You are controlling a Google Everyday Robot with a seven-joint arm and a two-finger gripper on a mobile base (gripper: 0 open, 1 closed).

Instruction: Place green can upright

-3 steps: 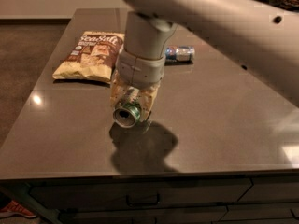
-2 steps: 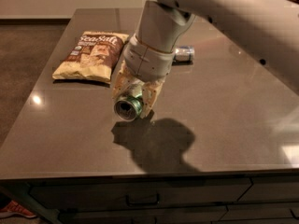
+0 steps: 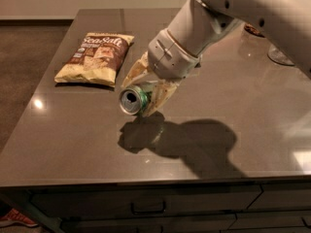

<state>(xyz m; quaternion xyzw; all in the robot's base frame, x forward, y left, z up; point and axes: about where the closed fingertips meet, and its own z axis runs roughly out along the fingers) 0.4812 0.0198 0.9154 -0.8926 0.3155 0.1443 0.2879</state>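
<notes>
Currently: gripper (image 3: 146,93) just right of chip bag (image 3: 95,58), over table (image 3: 233,81) | fingers (image 3: 134,73) pinching green can (image 3: 134,100), tipped sideways, silver top toward camera, off surface | bag flat, apart from can

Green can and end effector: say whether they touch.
Touching. The camera view shows the end effector, over the table, clamped around the sideways green can, fingers against its body.

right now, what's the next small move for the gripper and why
Probably rotate the wrist to bring the green can top-up before lowering. The gripper holds it on its side above the table, silver top toward the camera; the separate shadow suggests it is off the surface.
</notes>
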